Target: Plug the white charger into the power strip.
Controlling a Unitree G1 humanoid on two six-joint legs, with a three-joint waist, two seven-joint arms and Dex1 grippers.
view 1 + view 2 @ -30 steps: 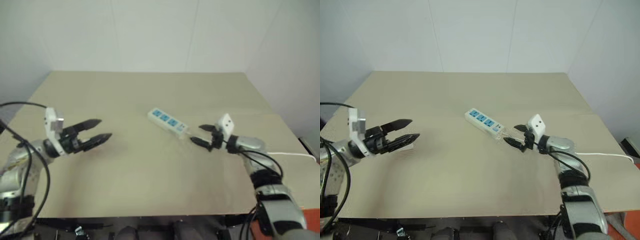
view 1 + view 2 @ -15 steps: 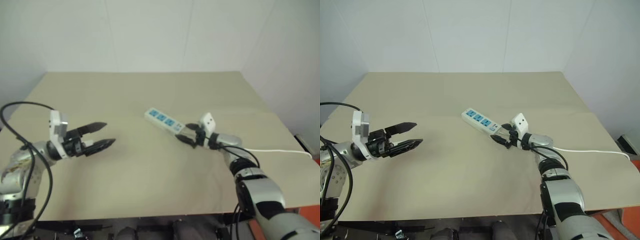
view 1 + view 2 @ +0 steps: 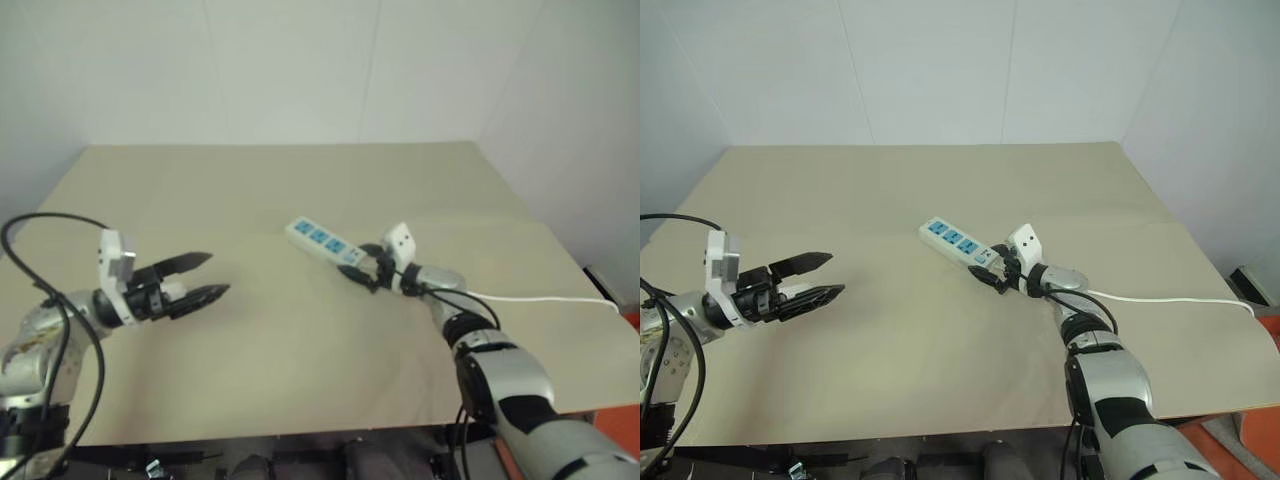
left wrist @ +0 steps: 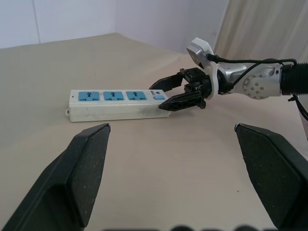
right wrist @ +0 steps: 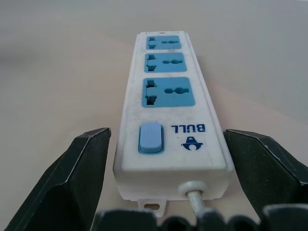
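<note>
The right gripper sits at the switch end of the power strip, its two black fingers spread wide with one on each side of that end. In the right wrist view the fingers flank the strip's short end with a gap on the left side only, so they straddle it without pinching it; nothing is held.

The power strip lies flat on the tan table, a little right of the table's middle. Its long axis runs diagonally: the free end points toward the far left, the switch end points toward the near right, where the right gripper meets it. Its three blue socket faces look straight up and sit in a row along that axis, all of them empty. Next to the nearest socket, at the gripper's end, is a pale blue switch beside a blue logo. The thin white cable leaves that same end, passes under the right arm and trails off toward the right edge of the table.

The left gripper hovers above the table well to the left of the strip, level and pointing toward it, fingers fully spread and empty. In the left wrist view its fingers frame the strip lying side-on.
</note>
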